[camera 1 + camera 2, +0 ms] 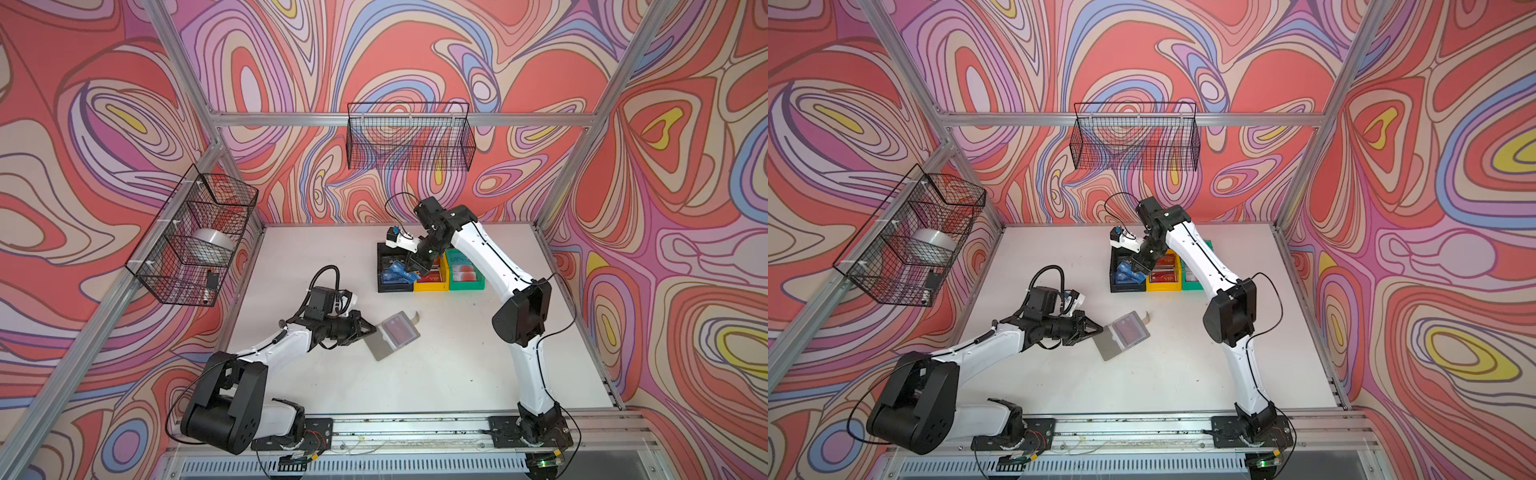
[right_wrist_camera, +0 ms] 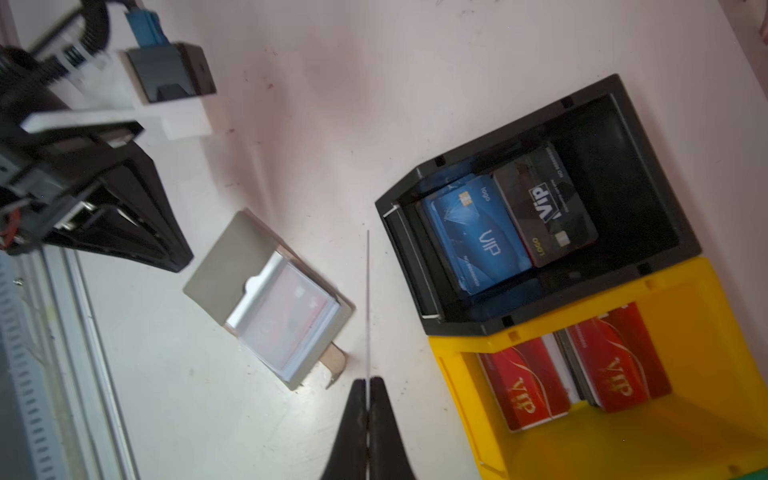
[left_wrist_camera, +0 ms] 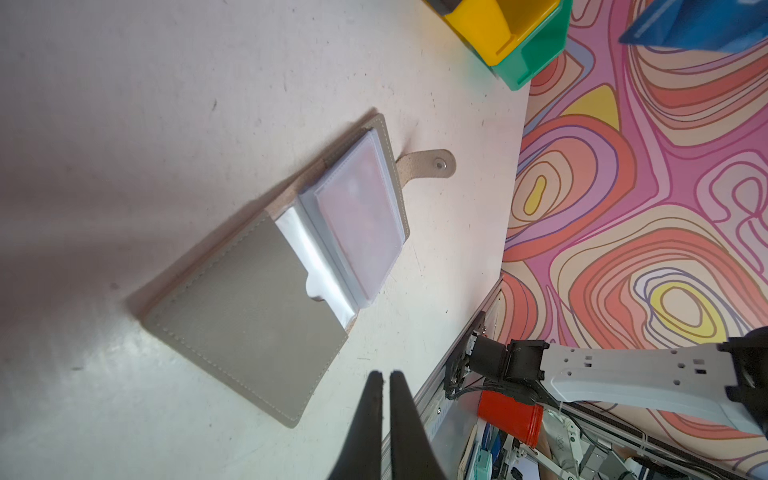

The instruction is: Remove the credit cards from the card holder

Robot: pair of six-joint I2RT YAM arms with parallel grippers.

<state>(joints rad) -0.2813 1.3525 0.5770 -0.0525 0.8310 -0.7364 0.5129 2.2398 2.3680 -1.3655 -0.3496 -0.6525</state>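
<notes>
The grey card holder (image 1: 392, 334) lies open near the middle of the worktop (image 1: 457, 374), with a reddish card (image 3: 357, 216) under its top clear sleeve. The left hand (image 3: 386, 376), fingers together and empty, sits just beside its cover. The right hand (image 2: 368, 381) is clamped on a blue card (image 3: 698, 20) above the black bin (image 1: 390, 288) near the back edge.

Looking at my own rig now — left arm (image 1: 286, 340) and right arm (image 1: 482, 249), both white shells with chunky black joint housings, tiny dark screw holes (image 3: 677, 380) dotting the white. A ribbed black hose (image 1: 327, 267) arcs off the left one. My left tool (image 3: 385, 399) and right tool (image 2: 368, 386) — slim, tapering matte-black fingers (image 3: 370, 419) on each.
</notes>
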